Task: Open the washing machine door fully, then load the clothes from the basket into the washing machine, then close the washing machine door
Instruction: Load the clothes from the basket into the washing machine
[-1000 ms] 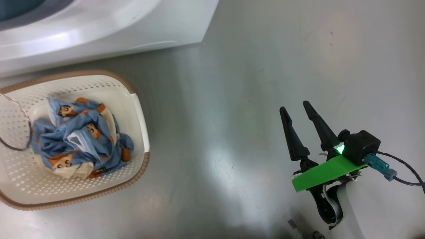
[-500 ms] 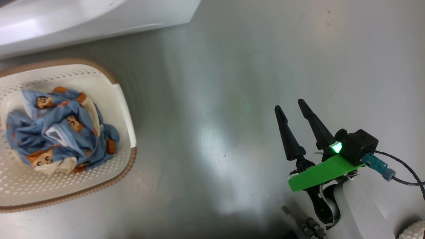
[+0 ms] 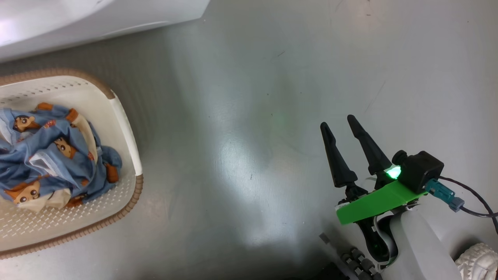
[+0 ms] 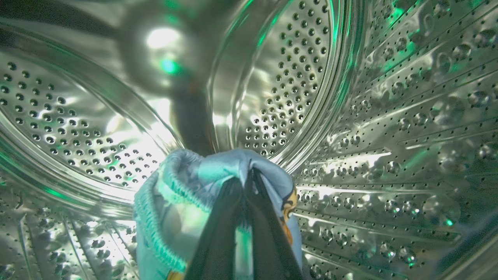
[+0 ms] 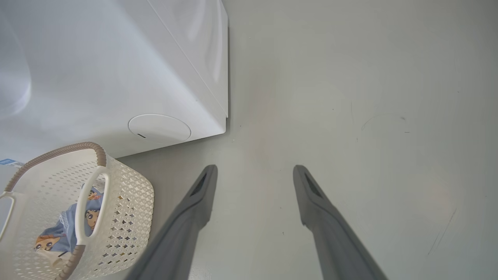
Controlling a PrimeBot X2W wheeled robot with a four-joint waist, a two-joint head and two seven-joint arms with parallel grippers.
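Several cartoon-print clothes point(image 3: 50, 155) lie bunched in the basket point(image 3: 125, 116) beside the washing machine point(image 5: 97, 77); inside its steel drum point(image 4: 389, 116) the left gripper point(image 4: 247, 175) pinches a light blue garment point(image 4: 183, 186). Clear of the machine, the right gripper point(image 3: 336, 120) gapes empty.

Head view: high, facing steeply down at floor point(image 3: 249, 116); basket point(image 3: 126, 128) at left edge, washing machine point(image 3: 78, 19) at top. Right wrist view: lower, facing down along right gripper point(image 5: 255, 168); shares basket, machine, floor with head view. Left wrist view: inside drum point(image 4: 291, 77), close to wall.
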